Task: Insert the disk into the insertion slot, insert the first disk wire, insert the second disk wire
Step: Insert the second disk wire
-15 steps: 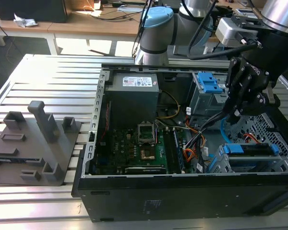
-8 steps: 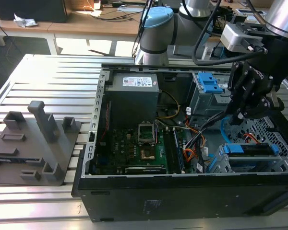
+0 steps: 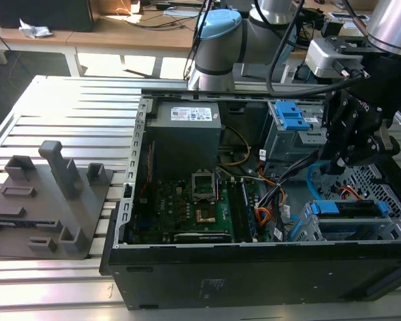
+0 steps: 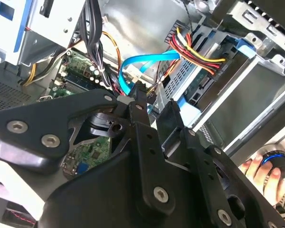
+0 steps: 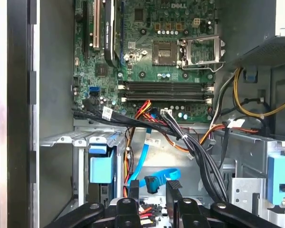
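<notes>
disk [image 3: 347,208] is already sitting in the slot [image 3: 381,231], the silver perforated cage at the 4 o'clock corner of the case in the exterior view. its long axis runs roughly 9 to 3 there, blue handle facing up and out.

the gripper [image 3: 337,157] hangs beside it, so the disk lies at about 6 o'clock from the fingers [image 5: 134,190], close but not touching.

in the first wrist view the plug of the blue wire [image 5: 152,183] sits between the two fingers, and the cable loops up to them instead of lying slack, but the gripper is open, not clamped on the plug. the other wires, red, yellow and black, are bunched just beside the cage.

board [image 3: 187,200] sits off at 9 o'clock from the cage. the whole case is on the slatted desk [image 3: 67,107].
</notes>
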